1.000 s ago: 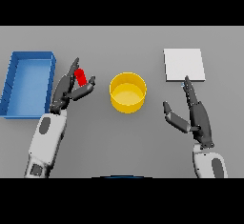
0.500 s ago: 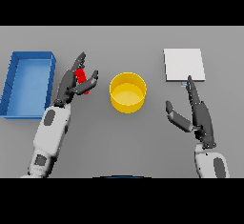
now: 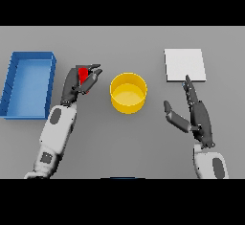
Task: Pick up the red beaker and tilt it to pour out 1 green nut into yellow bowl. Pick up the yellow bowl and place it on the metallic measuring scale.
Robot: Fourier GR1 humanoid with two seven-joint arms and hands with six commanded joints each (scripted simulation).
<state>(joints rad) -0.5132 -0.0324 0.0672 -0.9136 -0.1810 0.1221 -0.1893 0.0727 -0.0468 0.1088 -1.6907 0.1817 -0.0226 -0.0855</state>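
From the head view, the left hand (image 3: 76,83) had its fingers and thumb curled round the red beaker (image 3: 83,73), holding it just left of the yellow bowl (image 3: 128,92) and apart from it. That bowl sat on the grey table (image 3: 124,42) near the middle. To the left, a blue tray (image 3: 10,83) lay beside the left arm. On the right, the metallic measuring scale (image 3: 185,64) lay flat, with the right hand (image 3: 196,116) just below it, fingers straight and close together, thumb out, holding nothing.
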